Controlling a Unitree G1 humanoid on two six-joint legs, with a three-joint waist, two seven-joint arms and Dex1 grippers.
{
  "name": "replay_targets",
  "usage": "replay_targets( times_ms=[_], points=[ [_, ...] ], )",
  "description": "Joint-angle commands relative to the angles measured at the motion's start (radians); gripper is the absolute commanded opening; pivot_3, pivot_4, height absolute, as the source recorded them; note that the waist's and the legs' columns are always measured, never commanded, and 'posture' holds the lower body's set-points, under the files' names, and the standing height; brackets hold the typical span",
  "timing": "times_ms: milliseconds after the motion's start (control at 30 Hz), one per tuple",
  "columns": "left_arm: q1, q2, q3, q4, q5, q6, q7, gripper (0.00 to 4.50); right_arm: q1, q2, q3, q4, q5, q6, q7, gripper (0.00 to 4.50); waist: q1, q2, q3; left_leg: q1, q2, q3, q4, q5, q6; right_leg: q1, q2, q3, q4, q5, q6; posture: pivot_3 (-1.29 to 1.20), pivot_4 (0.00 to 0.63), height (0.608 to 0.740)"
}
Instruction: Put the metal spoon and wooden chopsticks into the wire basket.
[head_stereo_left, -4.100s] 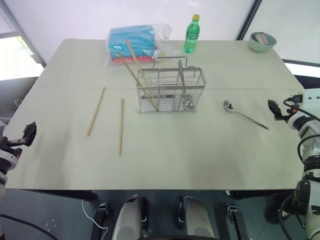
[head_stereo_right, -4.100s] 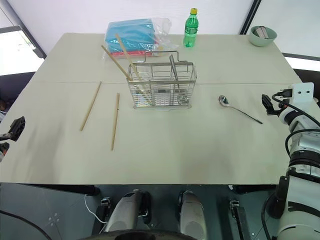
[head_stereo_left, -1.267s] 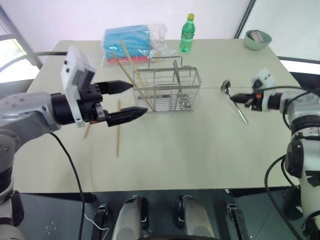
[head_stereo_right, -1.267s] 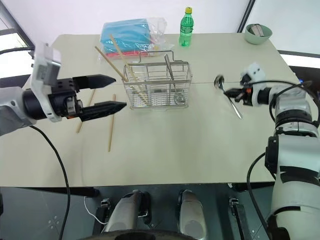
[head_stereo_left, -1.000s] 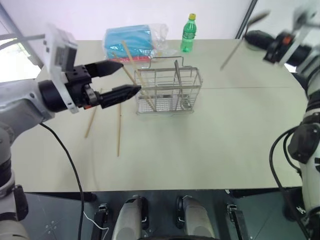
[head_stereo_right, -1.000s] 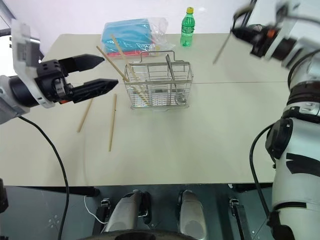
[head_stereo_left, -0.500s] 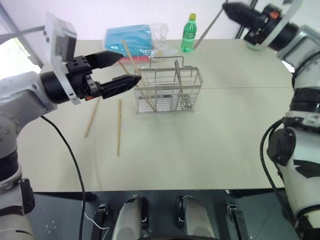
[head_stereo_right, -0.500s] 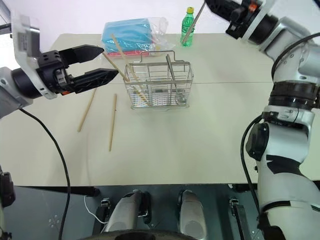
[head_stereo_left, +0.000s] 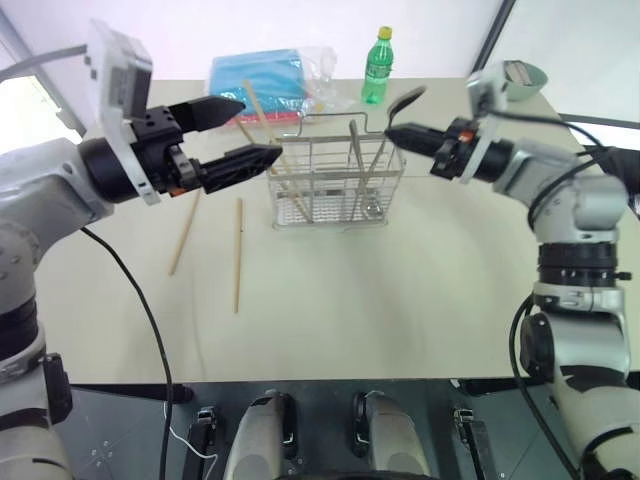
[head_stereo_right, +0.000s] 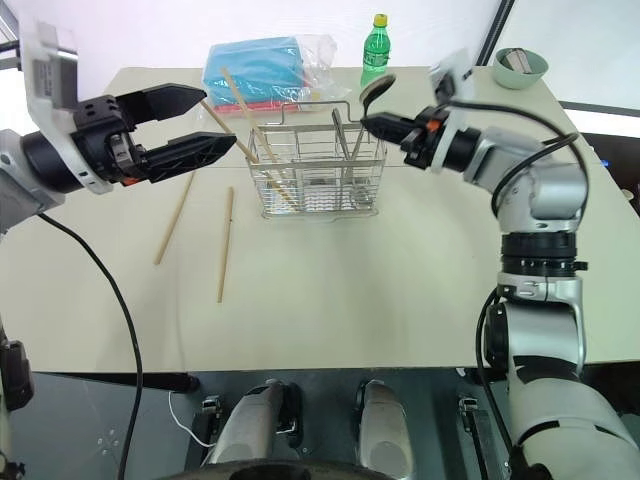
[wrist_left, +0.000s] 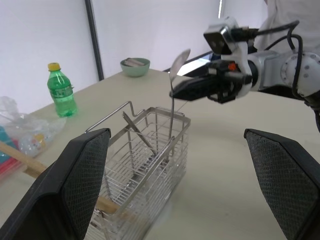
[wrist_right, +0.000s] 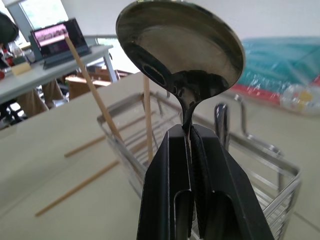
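Note:
My right gripper (head_stereo_left: 393, 133) is shut on the metal spoon (head_stereo_left: 406, 99) just under its bowl, which points up. The thin handle slants down into the right end of the wire basket (head_stereo_left: 335, 185). In the right wrist view, the black fingers (wrist_right: 167, 165) pinch the spoon's (wrist_right: 180, 45) neck. Two wooden chopsticks (head_stereo_left: 263, 120) lean out of the basket's left end, and two more (head_stereo_left: 239, 252) lie flat on the table left of it. My left gripper (head_stereo_left: 260, 128) hovers open just left of the basket, holding nothing. Another metal utensil (wrist_left: 135, 131) leans inside the basket.
A blue plastic-wrapped bundle (head_stereo_left: 258, 78) and a green bottle (head_stereo_left: 377, 68) stand behind the basket. A pale green bowl (head_stereo_left: 523, 80) sits at the far right corner. The beige table (head_stereo_left: 380, 300) stretches bare in front of the basket.
My right gripper has picked the spoon up from the right of the table and brought it to the basket's right end. The left gripper has moved up and in towards the basket, open.

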Motion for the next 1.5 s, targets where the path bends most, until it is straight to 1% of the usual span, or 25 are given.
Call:
replay_targets(
  times_ms=[33, 67, 167, 200, 267, 467, 533, 633, 733, 833, 900, 967, 1033, 1100, 1200, 1267, 1367, 1500],
  points=[
    [-0.012, 0.003, 0.014, -0.014, 0.012, -0.015, -0.012, 4.50, -0.012, -0.001, -0.002, -0.014, -0.020, -0.034, -0.033, 0.64, 0.000, 0.000, 0.000, 0.000, 0.000, 0.000, 0.000, 0.000, 0.000, 0.000, 0.000, 0.000, 0.000, 0.000, 0.000, 0.00, 0.150, 0.707],
    [-0.015, 0.003, 0.013, -0.014, 0.014, -0.014, -0.014, 4.50, -0.012, -0.002, 0.001, -0.008, -0.026, -0.041, -0.040, 0.92, 0.001, 0.000, 0.000, 0.000, 0.000, 0.000, 0.000, 0.000, 0.000, 0.000, 0.000, 0.000, 0.000, 0.000, 0.000, 0.00, 0.150, 0.707],
    [-0.019, 0.005, 0.013, -0.010, 0.020, -0.013, -0.019, 4.50, -0.021, -0.004, -0.007, -0.002, -0.032, -0.054, -0.056, 2.43, 0.000, 0.000, 0.000, 0.000, 0.000, 0.000, 0.000, 0.000, 0.000, 0.000, 0.000, 0.000, 0.000, 0.000, 0.000, 0.00, 0.150, 0.707],
    [-0.019, 0.006, 0.014, -0.009, 0.022, -0.012, -0.022, 4.50, -0.032, -0.008, -0.018, 0.002, -0.027, -0.050, -0.063, 3.01, 0.000, 0.000, 0.000, 0.000, 0.000, 0.000, 0.000, 0.000, 0.000, 0.000, 0.000, 0.000, 0.000, 0.000, 0.000, 0.00, 0.150, 0.707],
    [-0.016, 0.010, 0.018, -0.008, 0.027, -0.012, -0.024, 4.50, -0.055, -0.027, -0.038, 0.013, -0.018, -0.044, -0.066, 3.89, 0.000, 0.000, 0.000, 0.000, 0.000, 0.000, 0.000, 0.000, 0.000, 0.000, 0.000, 0.000, 0.000, 0.000, 0.000, 0.00, 0.150, 0.707],
    [-0.014, 0.023, 0.085, -0.002, 0.004, 0.014, 0.024, 4.50, -0.130, -0.134, -0.104, 0.038, 0.041, -0.005, 0.006, 3.89, 0.001, 0.000, 0.000, 0.000, 0.000, 0.000, 0.000, 0.000, 0.000, 0.000, 0.000, 0.000, -0.001, 0.000, 0.000, 0.00, 0.150, 0.707],
    [-0.025, 0.035, 0.127, 0.014, -0.001, 0.030, 0.079, 4.50, -0.157, -0.176, -0.135, 0.024, 0.094, 0.043, 0.046, 3.89, -0.001, 0.000, 0.000, 0.000, 0.000, 0.000, 0.000, 0.000, 0.000, 0.000, 0.000, 0.000, -0.001, 0.000, 0.000, 0.00, 0.150, 0.707],
    [-0.038, 0.065, 0.208, 0.069, -0.010, 0.091, 0.206, 4.50, -0.167, -0.247, -0.175, -0.030, 0.203, 0.143, 0.139, 3.89, -0.001, 0.000, 0.000, 0.000, 0.001, -0.001, -0.002, 0.000, 0.000, 0.000, 0.000, 0.000, -0.001, 0.000, 0.000, 0.00, 0.150, 0.707],
    [-0.027, 0.101, 0.298, 0.152, -0.010, 0.212, 0.376, 4.50, -0.111, -0.314, -0.213, -0.136, 0.341, 0.261, 0.241, 3.89, -0.001, 0.000, 0.000, 0.001, 0.001, -0.001, -0.003, -0.001, 0.002, -0.001, 0.000, 0.001, -0.001, 0.000, 0.000, 0.00, 0.150, 0.707],
    [0.018, 0.136, 0.345, 0.227, 0.014, 0.375, 0.499, 4.50, 0.002, -0.354, -0.197, -0.260, 0.387, 0.286, 0.296, 3.89, 0.000, -0.002, -0.001, 0.004, 0.001, -0.001, -0.006, -0.001, 0.003, 0.001, 0.000, 0.001, -0.001, 0.000, 0.000, 0.00, 0.150, 0.707],
    [0.060, 0.147, 0.342, 0.244, 0.042, 0.451, 0.531, 4.50, 0.073, -0.368, -0.189, -0.324, 0.405, 0.283, 0.318, 3.89, -0.001, -0.002, -0.001, 0.008, 0.001, -0.001, -0.007, -0.003, 0.005, 0.004, 0.000, 0.001, -0.002, 0.000, 0.000, 0.00, 0.150, 0.707],
    [0.095, 0.146, 0.316, 0.250, 0.069, 0.497, 0.535, 4.50, 0.130, -0.375, -0.180, -0.369, 0.408, 0.264, 0.337, 3.89, 0.002, -0.003, -0.001, 0.008, 0.001, 0.000, -0.007, -0.003, 0.005, 0.004, -0.001, 0.001, -0.002, 0.000, 0.000, 0.00, 0.150, 0.707],
    [0.110, 0.133, 0.258, 0.259, 0.096, 0.505, 0.509, 4.50, 0.183, -0.380, -0.155, -0.397, 0.388, 0.230, 0.359, 3.89, 0.009, -0.003, -0.001, 0.007, 0.001, -0.001, -0.007, -0.003, 0.004, 0.003, -0.001, 0.001, -0.001, 0.000, 0.000, 0.00, 0.150, 0.707],
    [0.111, 0.119, 0.159, 0.279, 0.156, 0.462, 0.469, 4.50, 0.211, -0.380, -0.135, -0.410, 0.373, 0.201, 0.368, 3.89, 0.019, -0.003, 0.000, 0.007, 0.001, -0.001, -0.007, -0.003, 0.002, 0.002, -0.001, 0.001, -0.002, 0.000, 0.000, 0.00, 0.150, 0.707],
    [0.093, 0.095, 0.018, 0.342, 0.263, 0.374, 0.408, 4.50, 0.203, -0.367, -0.121, -0.398, 0.372, 0.185, 0.353, 3.89, 0.026, -0.003, 0.000, 0.007, 0.000, 0.001, -0.007, -0.003, -0.002, 0.002, -0.002, 0.001, -0.002, 0.000, 0.000, 0.00, 0.150, 0.707],
    [0.074, 0.083, -0.082, 0.414, 0.355, 0.293, 0.357, 4.50, 0.192, -0.358, -0.114, -0.389, 0.372, 0.176, 0.343, 3.89, 0.024, -0.003, -0.001, 0.007, 0.000, 0.001, -0.007, -0.003, -0.002, 0.002, -0.002, 0.001, -0.002, 0.000, -0.001, 0.00, 0.150, 0.707],
    [-0.002, 0.026, -0.214, 0.590, 0.489, 0.166, 0.282, 4.50, 0.185, -0.350, -0.113, -0.385, 0.381, 0.176, 0.328, 3.89, 0.024, -0.004, 0.000, 0.006, 0.000, 0.001, -0.007, -0.002, -0.003, 0.001, -0.002, 0.001, -0.002, 0.000, -0.001, 0.00, 0.150, 0.707],
    [-0.144, -0.085, -0.306, 0.859, 0.626, 0.010, 0.193, 4.50, 0.204, -0.351, -0.126, -0.410, 0.403, 0.185, 0.314, 3.89, 0.028, -0.005, -0.001, 0.005, 0.000, 0.002, -0.007, -0.001, 0.000, 0.000, -0.002, 0.001, -0.002, 0.000, -0.001, 0.00, 0.150, 0.707]
  ],
)
